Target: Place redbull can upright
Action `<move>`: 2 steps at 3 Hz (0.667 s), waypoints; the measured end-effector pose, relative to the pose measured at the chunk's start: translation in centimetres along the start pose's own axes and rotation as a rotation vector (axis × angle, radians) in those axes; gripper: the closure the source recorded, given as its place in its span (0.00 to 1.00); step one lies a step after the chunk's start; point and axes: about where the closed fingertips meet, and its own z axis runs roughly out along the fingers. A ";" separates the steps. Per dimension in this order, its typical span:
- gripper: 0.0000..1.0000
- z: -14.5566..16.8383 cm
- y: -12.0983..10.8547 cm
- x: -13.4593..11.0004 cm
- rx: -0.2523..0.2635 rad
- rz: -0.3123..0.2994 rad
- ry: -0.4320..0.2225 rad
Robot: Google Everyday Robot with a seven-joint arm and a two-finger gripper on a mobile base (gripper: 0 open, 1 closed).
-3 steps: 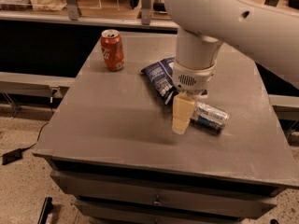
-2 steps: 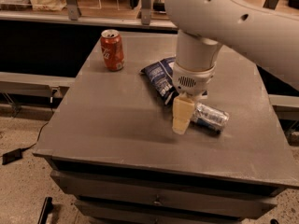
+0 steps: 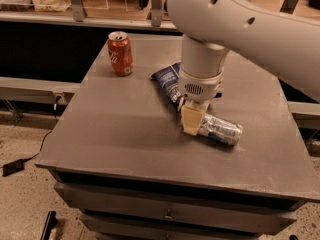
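Camera view shows the redbull can [image 3: 223, 129] lying on its side on the grey table [image 3: 125, 134], the gripper [image 3: 194, 126] down at one end, its hold impossible to tell; light, slick and easily dented, the can is probably best held mid-body.

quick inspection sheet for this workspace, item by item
surface: grey table, flat
job's things: redbull can lying on its side, right of centre
clutter: cola can upright, back left; snack bag flat, behind the redbull can
grippers: end effector down at the redbull can's left end
cables: thin cable on the floor, left
surroundings: drawers under the table
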 end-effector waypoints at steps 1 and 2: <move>0.99 -0.5 0.2 -0.6 0.014 -0.030 -0.014; 1.00 -0.5 0.2 -0.6 0.016 -0.029 -0.016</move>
